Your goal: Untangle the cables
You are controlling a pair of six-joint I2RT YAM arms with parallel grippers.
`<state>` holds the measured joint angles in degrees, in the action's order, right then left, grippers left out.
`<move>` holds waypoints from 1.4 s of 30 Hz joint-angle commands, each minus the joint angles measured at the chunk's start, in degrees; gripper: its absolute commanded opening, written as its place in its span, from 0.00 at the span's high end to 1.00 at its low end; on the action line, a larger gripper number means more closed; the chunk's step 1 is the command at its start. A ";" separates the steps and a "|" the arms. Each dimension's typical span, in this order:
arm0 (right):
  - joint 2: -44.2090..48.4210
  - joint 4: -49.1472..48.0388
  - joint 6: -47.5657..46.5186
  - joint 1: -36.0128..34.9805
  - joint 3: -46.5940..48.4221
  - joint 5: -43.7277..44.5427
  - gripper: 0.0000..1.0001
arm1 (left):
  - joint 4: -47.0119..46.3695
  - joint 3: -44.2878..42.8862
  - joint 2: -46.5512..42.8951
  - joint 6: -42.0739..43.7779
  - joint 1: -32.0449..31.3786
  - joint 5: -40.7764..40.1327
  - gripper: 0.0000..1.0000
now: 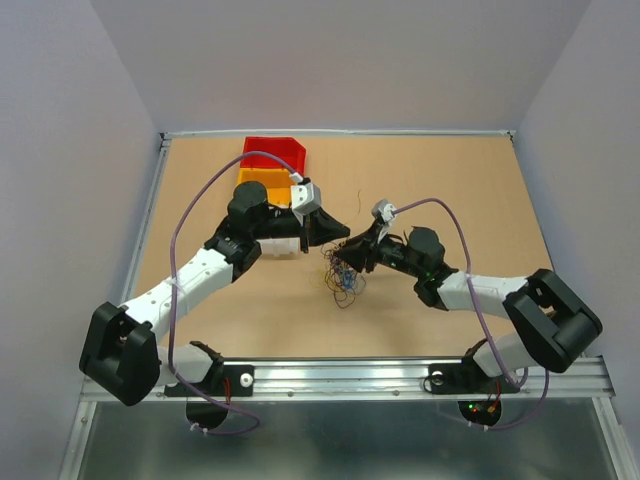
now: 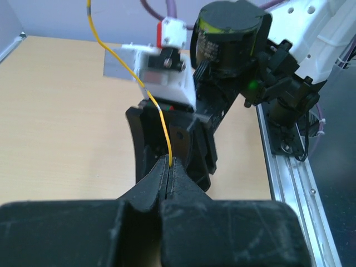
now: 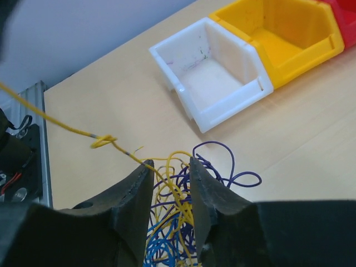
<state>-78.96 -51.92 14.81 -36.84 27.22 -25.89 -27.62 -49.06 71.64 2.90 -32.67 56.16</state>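
The cables are a loose clump (image 1: pixel 343 281) of thin yellow, purple and blue wires above the wooden table, mid-centre. My left gripper (image 1: pixel 325 228) is shut on one yellow wire (image 2: pixel 133 72), pinched at its fingertips (image 2: pixel 168 162); the wire rises in a slack curve up and to the left. In the right wrist view the same yellow wire (image 3: pixel 55 119) runs left out of the clump (image 3: pixel 178 222), with a small knot in it. My right gripper (image 3: pixel 169 169) is open, its jaws straddling the top of the clump, wires passing between them. It shows in the top view (image 1: pixel 358 255) just right of the left gripper.
A white bin (image 3: pixel 214 78), a yellow bin (image 3: pixel 278 33) and a red bin (image 3: pixel 345 16) stand in a row behind the clump, near my left wrist (image 1: pixel 300 200). The right arm's wrist (image 2: pixel 167 78) is close in front of the left gripper. The metal rail (image 1: pixel 400 375) runs along the near edge.
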 commanded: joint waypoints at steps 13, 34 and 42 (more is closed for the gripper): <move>-22.55 -3.11 12.25 -1.39 11.00 6.55 0.82 | 25.41 -56.86 -5.81 7.56 -1.96 -34.51 1.00; -6.30 27.31 28.26 15.57 6.62 48.55 0.86 | -15.98 -65.80 -13.80 34.44 -1.44 -101.78 1.00; -5.86 30.47 30.37 19.53 7.75 48.13 0.86 | -20.20 -66.52 -21.87 54.65 -5.12 -98.27 1.00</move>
<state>-85.19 -27.42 43.99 -18.11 35.09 17.58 -33.71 -112.68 57.17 45.32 -36.40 -40.66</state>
